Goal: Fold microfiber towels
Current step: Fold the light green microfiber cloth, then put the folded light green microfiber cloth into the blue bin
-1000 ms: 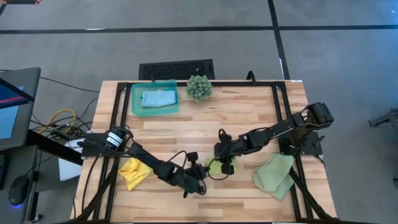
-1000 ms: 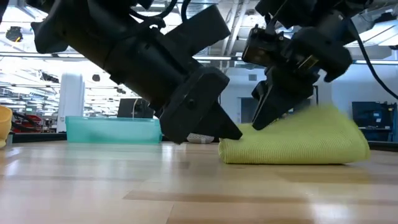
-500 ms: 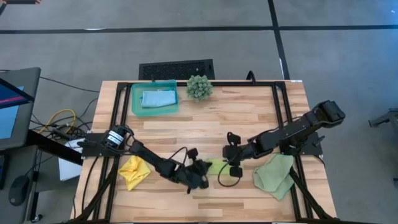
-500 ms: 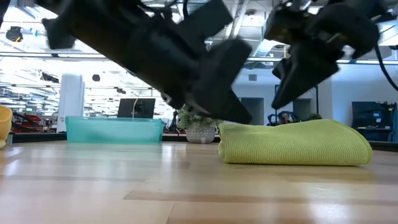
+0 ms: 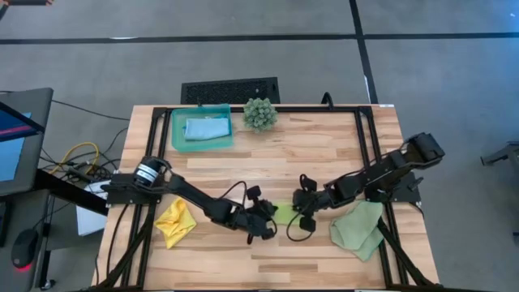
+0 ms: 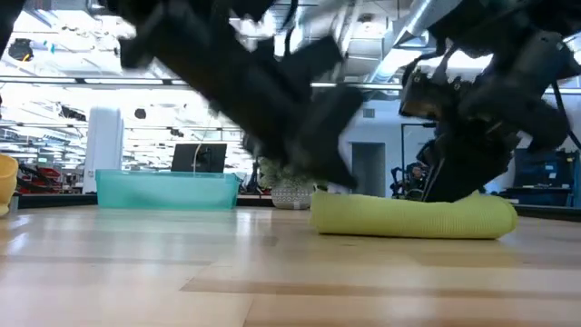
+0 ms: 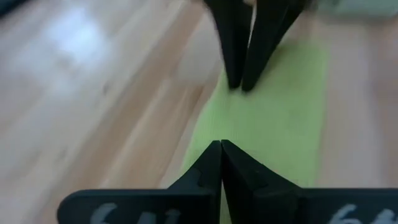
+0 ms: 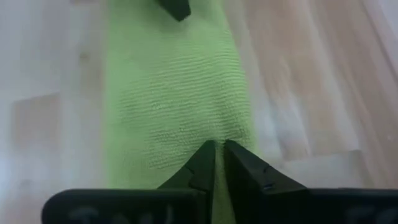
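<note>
Lime towel (image 5: 285,214) hemmed in: left gripper (image 5: 268,224) just left, right gripper (image 5: 302,212) just right. Bare table (image 5: 324,150) behind it up to plant (image 5: 259,114).

Left arm (image 6: 245,91) is a motion blur in low view; lime towel (image 5: 285,213) mostly hidden betw. both grippers from above; yellow towel (image 6: 5,182) cut off by frame edge.
</note>
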Tool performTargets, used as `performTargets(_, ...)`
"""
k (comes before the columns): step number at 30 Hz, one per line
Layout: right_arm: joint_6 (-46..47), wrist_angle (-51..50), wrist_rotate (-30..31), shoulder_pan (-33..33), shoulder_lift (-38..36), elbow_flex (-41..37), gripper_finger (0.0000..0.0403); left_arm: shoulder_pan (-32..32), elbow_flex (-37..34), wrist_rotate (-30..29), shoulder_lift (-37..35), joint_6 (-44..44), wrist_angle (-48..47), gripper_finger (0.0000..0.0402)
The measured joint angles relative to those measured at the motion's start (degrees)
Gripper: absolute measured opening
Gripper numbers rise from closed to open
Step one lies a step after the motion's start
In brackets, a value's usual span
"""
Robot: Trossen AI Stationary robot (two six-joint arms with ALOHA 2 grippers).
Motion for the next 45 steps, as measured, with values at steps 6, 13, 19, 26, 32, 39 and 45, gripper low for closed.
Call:
performTargets(6, -0.6, -2.2, -0.2, 0.7, -6.2, 0.1, 0.0059, -1.0, 2.5, 0.2, -4.2, 10.3, -2.6, 0.0000)
performTargets(13, -0.6, -8.0, -0.1, 0.7, -10.8, -0.2, 0.0082, 0.9, 5.1, 11.5, -4.5, 14.2, -3.0, 0.0073)
performTargets(19, 3.2, -6.3, 4.3, 4.9, -17.2, -6.5, 0.0110, 8.5, 5.1, 24.8, -4.5, 6.8, -6.6, 0.0199)
performTargets(26, 9.7, 9.8, 11.1, 15.8, -21.8, -15.9, 0.0112, 16.2, 5.1, 39.8, -1.4, 10.0, -7.0, 0.0282)
performTargets(32, 7.7, 21.1, 17.3, 23.9, -18.6, -17.3, 0.0112, 17.6, 5.3, 42.3, 1.7, 12.9, -6.3, 0.0274)
performTargets(39, 3.9, 21.7, 18.4, 25.2, -17.0, -17.1, 0.0111, 17.1, 5.7, 43.7, 5.2, 10.7, -3.1, 0.0238)
performTargets(45, 4.3, 21.2, 17.7, 24.3, -18.4, -17.1, 0.0111, 15.9, 5.9, 39.8, 6.2, 10.9, -4.5, 0.0181)
